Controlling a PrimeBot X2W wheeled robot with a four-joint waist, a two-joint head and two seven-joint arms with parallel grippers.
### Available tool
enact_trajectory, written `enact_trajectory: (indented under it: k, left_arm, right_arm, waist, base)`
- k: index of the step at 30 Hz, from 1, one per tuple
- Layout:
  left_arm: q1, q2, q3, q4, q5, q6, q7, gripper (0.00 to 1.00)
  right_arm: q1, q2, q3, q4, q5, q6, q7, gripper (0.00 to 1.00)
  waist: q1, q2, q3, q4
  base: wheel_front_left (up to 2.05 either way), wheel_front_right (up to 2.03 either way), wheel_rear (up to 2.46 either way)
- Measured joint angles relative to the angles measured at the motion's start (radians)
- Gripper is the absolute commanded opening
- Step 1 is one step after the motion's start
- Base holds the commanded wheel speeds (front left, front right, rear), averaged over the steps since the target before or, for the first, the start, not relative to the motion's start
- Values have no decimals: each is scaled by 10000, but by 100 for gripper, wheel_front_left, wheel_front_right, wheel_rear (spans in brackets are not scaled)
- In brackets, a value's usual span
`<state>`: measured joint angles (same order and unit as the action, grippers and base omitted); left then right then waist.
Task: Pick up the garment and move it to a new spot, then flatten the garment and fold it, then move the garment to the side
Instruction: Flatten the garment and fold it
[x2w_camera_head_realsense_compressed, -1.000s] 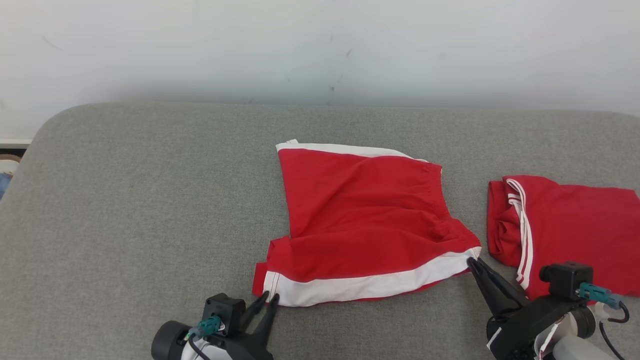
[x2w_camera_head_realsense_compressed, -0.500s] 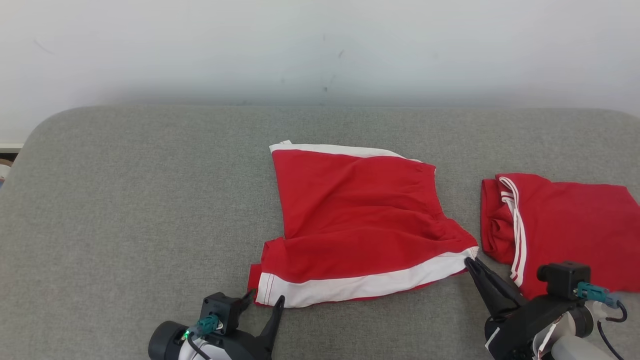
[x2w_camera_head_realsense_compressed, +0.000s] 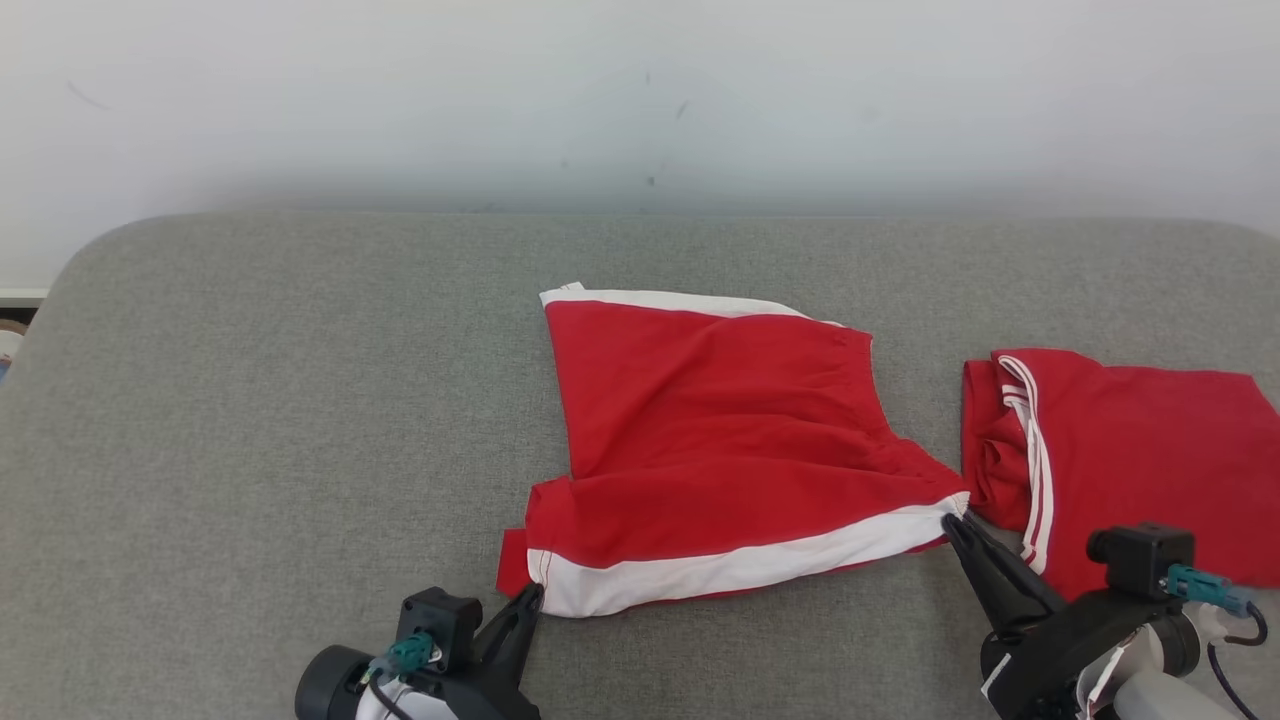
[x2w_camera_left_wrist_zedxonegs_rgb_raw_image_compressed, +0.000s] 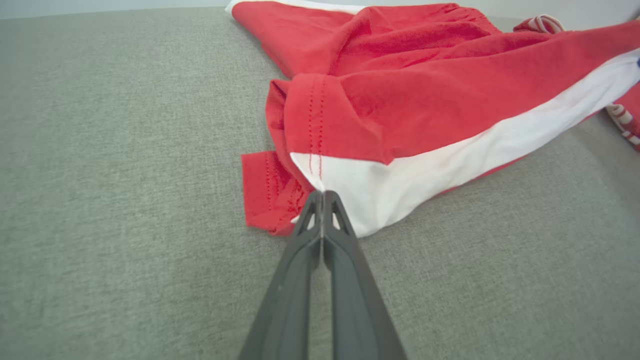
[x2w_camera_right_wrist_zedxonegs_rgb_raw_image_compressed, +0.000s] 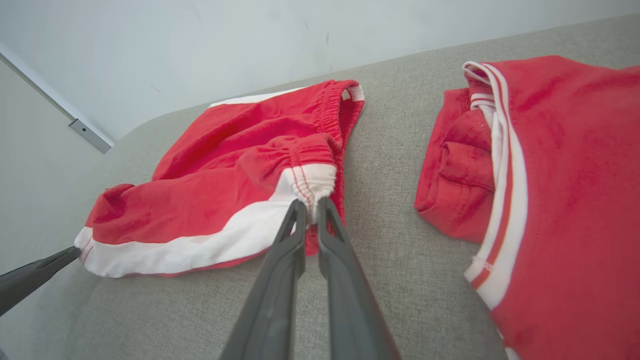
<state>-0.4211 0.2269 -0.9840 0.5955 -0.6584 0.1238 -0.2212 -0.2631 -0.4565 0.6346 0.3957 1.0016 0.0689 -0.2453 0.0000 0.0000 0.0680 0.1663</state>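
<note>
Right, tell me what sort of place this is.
Probably a bare indoor test room for folding clothes, not a home: a grey padded surface against a plain white wall, with red shorts and a folded red garment laid on it.

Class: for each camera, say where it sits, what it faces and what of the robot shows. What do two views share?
Head view: on the head, facing forward and down at the red shorts on the grey pad; left pincer and right pincer at the bottom.
Left wrist view: on the left wrist, along its fingers to the shorts' hem corner.
Right wrist view: on the right wrist, along its fingers to the waistband end.
Shared: both wrist views show the second red garment.
</note>
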Motion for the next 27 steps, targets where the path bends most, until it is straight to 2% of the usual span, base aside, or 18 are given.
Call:
enact_trajectory:
  k: [11,16,21,24,27]
  left_arm:
    - [420,495,915,-1388,543,0,-186,0]
    - [480,702,1103,-2029,391,-13,-186,0]
    - [16,706,1870,-2161,-1172,-984,61,0]
    - [-1074,920,2257,-1862,-1455,-1413,581,0]
    - [-2590,855,3193,-1306,-2583,-1831,1191,0]
  right_arm:
    - [101,-88,-305,42,46,-77,-10,0]
    - [72,-150,-215,-73,38,-77,58,0]
    - [-792,-69,151,-157,-33,-33,802,0]
    - [-2120,209,96,-23,61,25,1436,0]
    - [-3838,698,-84,554,416,25,2245,0]
  waist:
    - [0,0,-293,218]
    - [-1,0,-332,234]
    - [-1,0,-103,190]
    - [0,0,157,124]
    - [1,1,490,32]
  base:
    - [0,0,0]
    - [0,0,0]
    - [0,0,0]
    - [0,0,0]
    - [0,0,0]
